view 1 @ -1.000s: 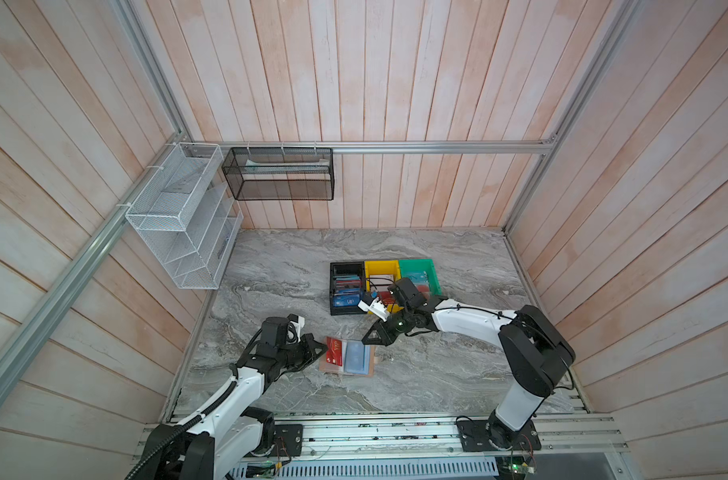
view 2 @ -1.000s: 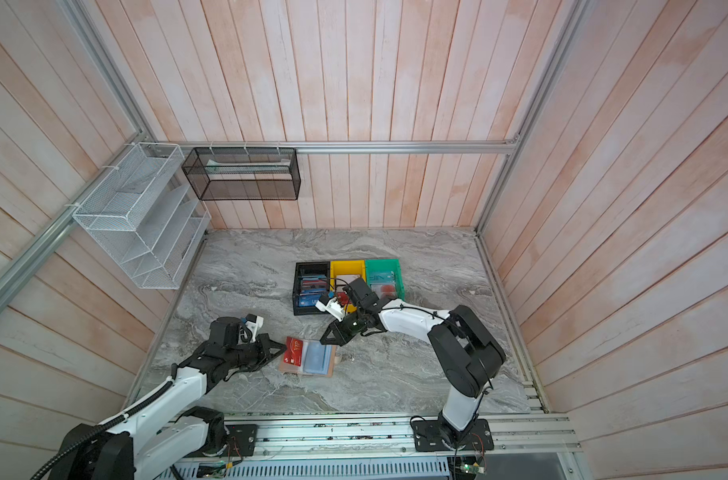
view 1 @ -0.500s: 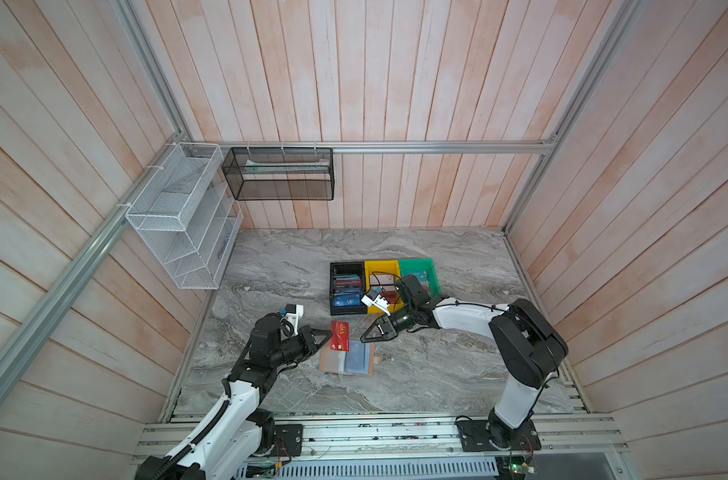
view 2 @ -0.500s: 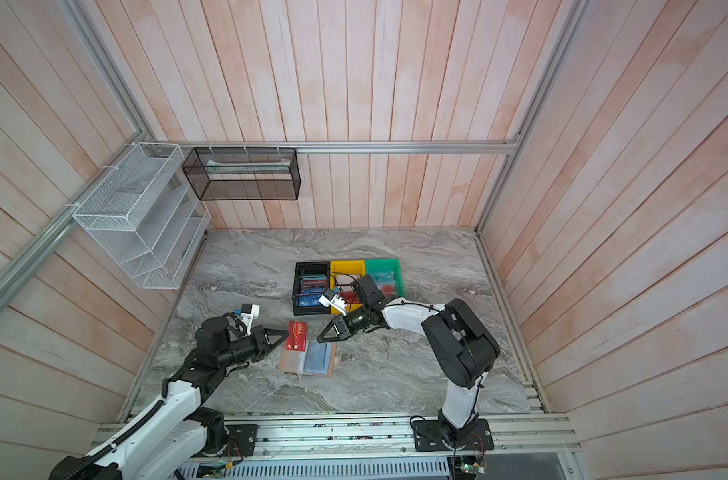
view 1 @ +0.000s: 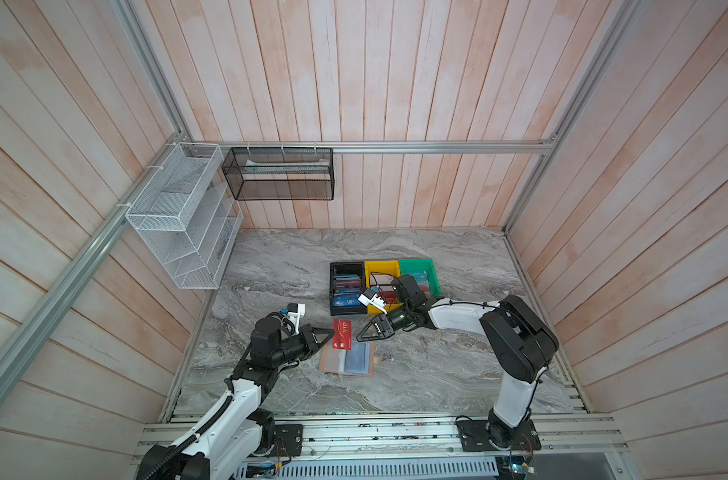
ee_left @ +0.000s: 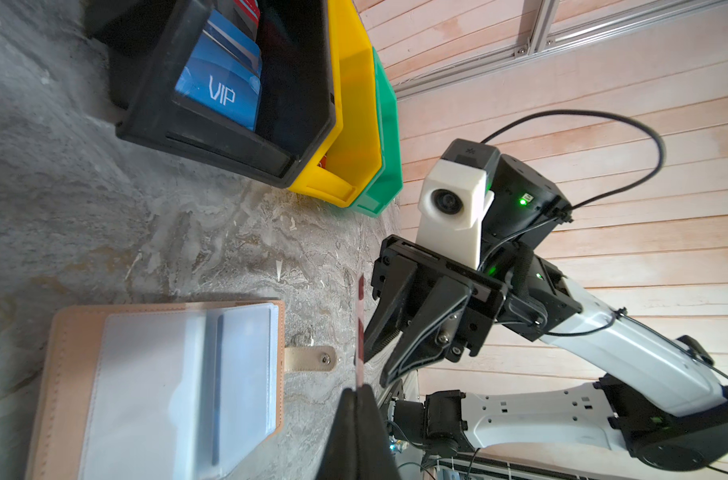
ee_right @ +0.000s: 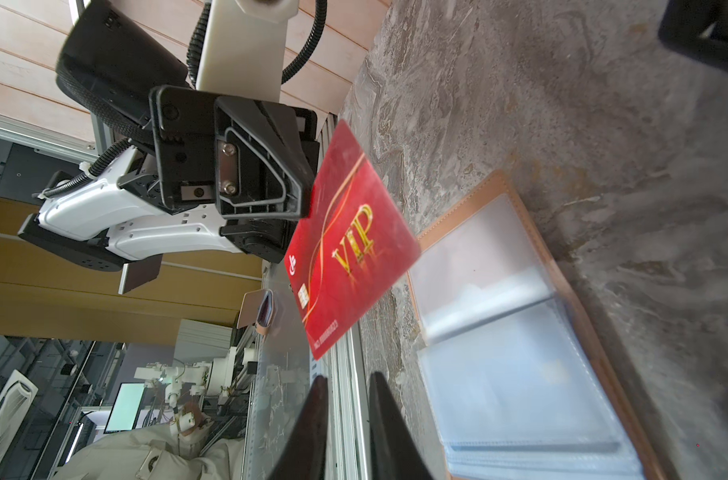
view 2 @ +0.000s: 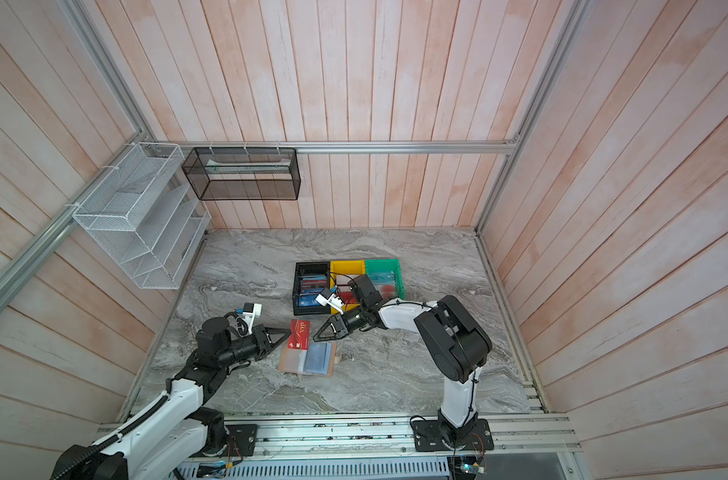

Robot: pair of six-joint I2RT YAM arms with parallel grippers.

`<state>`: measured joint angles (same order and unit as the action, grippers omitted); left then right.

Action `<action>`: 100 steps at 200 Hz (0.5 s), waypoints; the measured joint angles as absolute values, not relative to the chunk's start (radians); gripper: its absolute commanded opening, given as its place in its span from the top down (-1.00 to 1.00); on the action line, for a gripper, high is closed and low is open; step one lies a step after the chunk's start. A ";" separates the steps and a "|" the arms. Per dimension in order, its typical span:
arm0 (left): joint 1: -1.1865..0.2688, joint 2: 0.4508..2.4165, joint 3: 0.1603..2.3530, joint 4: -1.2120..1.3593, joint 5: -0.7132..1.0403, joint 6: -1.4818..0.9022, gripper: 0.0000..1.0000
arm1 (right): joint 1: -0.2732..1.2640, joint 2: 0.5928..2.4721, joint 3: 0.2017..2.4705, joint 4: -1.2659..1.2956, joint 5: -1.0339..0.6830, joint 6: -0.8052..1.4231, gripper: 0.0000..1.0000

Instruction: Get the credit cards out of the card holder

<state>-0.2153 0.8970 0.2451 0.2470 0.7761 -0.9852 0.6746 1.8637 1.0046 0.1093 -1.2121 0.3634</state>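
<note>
on the marble tabletop (view 1: 437, 374), boxed by pale planks (view 1: 395, 104), the card holder (view 1: 347, 360) is laid open. near it the red vip card (view 1: 342, 334) is pinched by the left gripper (view 1: 331, 331), right gripper (view 1: 361, 337) narrowly parted, empty; only its edge is seen from the left wrist.

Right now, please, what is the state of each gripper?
Left gripper: closed on the red VIP card.
Right gripper: slightly open, holding nothing.

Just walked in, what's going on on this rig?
The left gripper, jaws shut, pinches the red VIP card, held clear of the open card holder on the table. The right gripper faces the card, jaws slightly apart, holding nothing. A blue card sits in the black bin.
</note>
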 measured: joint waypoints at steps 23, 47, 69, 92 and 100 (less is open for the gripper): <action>-0.216 0.907 0.245 0.258 0.779 -0.985 1.00 | 0.684 1.883 1.013 0.137 -1.224 0.385 0.60; -0.217 0.919 0.245 0.263 0.781 -0.986 1.00 | 0.692 1.887 1.025 0.160 -1.234 0.402 0.60; -0.219 0.928 0.245 0.277 0.778 -0.989 1.00 | 0.692 1.887 1.034 0.178 -1.240 0.420 0.59; -0.219 0.937 0.245 0.293 0.776 -0.989 1.00 | 0.692 1.890 1.034 0.187 -1.240 0.436 0.59; -0.221 0.942 0.245 0.299 0.775 -0.989 1.00 | 0.692 1.896 1.036 0.191 -1.240 0.443 0.59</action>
